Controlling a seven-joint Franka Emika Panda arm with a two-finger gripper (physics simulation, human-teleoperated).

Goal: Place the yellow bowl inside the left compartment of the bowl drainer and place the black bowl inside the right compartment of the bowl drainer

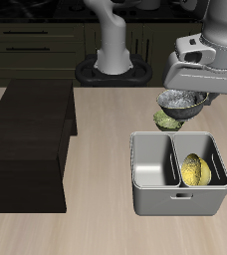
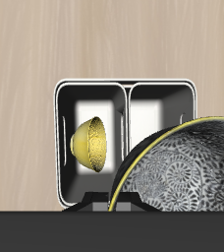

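Note:
My gripper (image 1: 191, 95) is shut on the rim of the black bowl (image 1: 182, 101), a speckled grey bowl with a yellow rim, and holds it in the air just behind the bowl drainer (image 1: 180, 206). The wrist view shows the black bowl (image 2: 183, 169) large and close, hanging over the edge of the bowl drainer (image 2: 124, 84). The yellow bowl (image 1: 193, 169) lies tipped on its side in one well of the drainer. In the wrist view the yellow bowl (image 2: 89, 143) shows its inside. The other well (image 1: 153, 165) holds nothing.
A small olive-green bowl (image 1: 165, 121) sits on the table under the held bowl, right behind the drainer. A large dark cabinet (image 1: 31, 139) stands on the table beside the drainer. The robot's base (image 1: 113, 62) is at the back.

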